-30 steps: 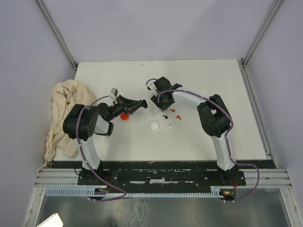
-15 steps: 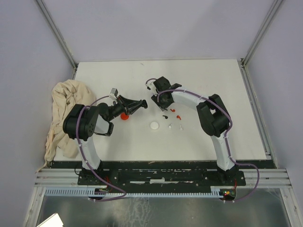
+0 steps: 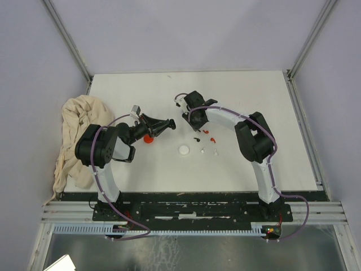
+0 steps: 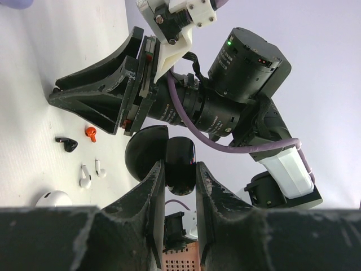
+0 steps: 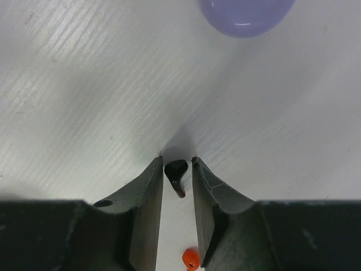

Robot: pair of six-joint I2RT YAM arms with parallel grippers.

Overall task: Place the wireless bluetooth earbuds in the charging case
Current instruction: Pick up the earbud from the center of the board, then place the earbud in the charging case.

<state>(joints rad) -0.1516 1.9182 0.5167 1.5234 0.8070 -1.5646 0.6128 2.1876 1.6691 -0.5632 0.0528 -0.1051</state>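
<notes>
Near the middle of the table, straddling one black earbud with the right tool: tips down at the surface, only a slim gap on each side of the bud, not visibly pinching yet. Just beside it and clear of the table, clamping the black charging case tight in the left tool, with no gap to see at either pad.

Could easily squirt the bud out on closing: rounded, glossy, tiny, and flanked across its head rather than squarely along the stem. Would likely skitter toward the red earbud lying close by, nearer the wrist, or toward the lilac disc farther off. Might also scrape or jam against the table, given such low tips. Even with a sound pinch, may come up tilted, stem pointing the wrong way for the socket; cannot tell the facing of the socket from here. Worth minding the closeness of the two tools as well: hardly any room between them, risking a knock and a twisted case on any careless lift or swing. Could likewise pivot the case within its narrow hold by pressing the bud in hard. Elsewhere on the table, apart from all this: a second black earbud and two white earbuds.
</notes>
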